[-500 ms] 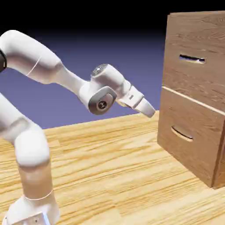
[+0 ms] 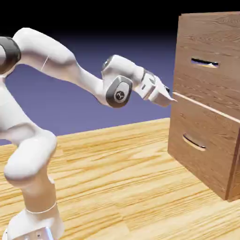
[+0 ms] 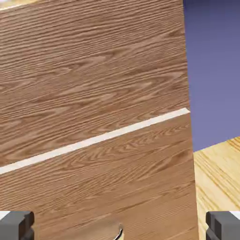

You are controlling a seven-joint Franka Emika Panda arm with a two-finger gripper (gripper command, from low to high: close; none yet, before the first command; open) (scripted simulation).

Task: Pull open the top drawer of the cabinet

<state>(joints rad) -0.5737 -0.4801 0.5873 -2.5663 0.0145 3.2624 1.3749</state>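
With jaws spread wide and empty, the claw [image 2: 168,97] is hovering beside the seam between the cabinet's [image 2: 220,180] two fronts, below the top drawer [image 2: 206,84], which is sitting shut, its handle [image 2: 205,62] ungrasped. The cabinet's right side is running out of frame.
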